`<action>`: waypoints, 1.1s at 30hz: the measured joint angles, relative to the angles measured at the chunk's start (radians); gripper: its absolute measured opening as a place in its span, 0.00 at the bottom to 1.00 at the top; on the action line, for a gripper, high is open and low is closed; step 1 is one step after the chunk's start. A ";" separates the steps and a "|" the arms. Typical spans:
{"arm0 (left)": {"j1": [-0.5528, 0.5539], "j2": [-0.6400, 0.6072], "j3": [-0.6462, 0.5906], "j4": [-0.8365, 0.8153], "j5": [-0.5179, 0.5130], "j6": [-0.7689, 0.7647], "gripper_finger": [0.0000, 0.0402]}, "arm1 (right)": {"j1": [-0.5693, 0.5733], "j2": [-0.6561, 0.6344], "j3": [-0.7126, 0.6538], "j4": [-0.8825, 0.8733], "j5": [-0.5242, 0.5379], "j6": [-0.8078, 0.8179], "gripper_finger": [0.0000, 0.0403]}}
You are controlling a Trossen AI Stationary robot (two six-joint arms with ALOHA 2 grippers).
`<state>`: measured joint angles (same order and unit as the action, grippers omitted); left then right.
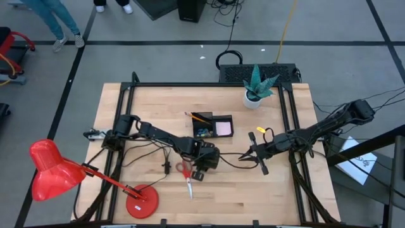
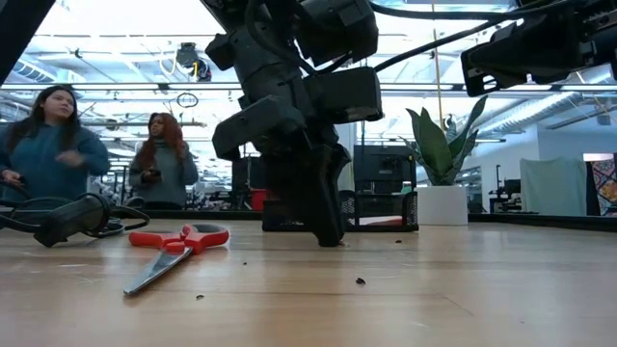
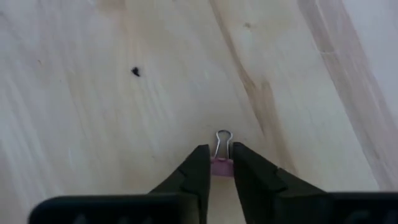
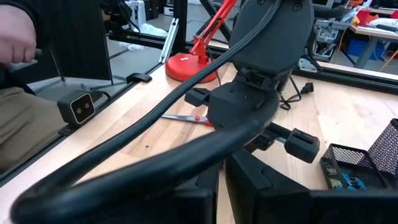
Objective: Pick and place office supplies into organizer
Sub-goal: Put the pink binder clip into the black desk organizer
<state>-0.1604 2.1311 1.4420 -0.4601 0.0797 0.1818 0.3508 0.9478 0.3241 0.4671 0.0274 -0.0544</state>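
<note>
pinched between the left claw (image 3: 221, 163) tips, a binder clip (image 3: 222, 160); scissors (image 1: 186, 172) beside it left; organizer (image 1: 214, 125) partly filled; right claw (image 1: 255, 156) shut, idle.

Item count: one pair of red-handled scissors (image 1: 185, 172), one pink binder clip (image 3: 221, 165), one yellow piece (image 1: 260, 130), one black organizer (image 1: 215, 118), one pink sticky-note pad (image 1: 223, 128), one potted plant (image 1: 256, 88), one red desk lamp (image 1: 54, 168), two arms, three people (image 2: 48, 140).
</note>
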 joint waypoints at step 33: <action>0.019 -0.003 0.250 -0.378 -0.328 0.063 0.09 | 0.000 0.000 -0.001 -0.015 -0.004 0.017 0.04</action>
<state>-0.1411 2.1277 1.6924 -0.8383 -0.2484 0.2444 0.3508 0.9474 0.3233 0.4522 0.0235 -0.0377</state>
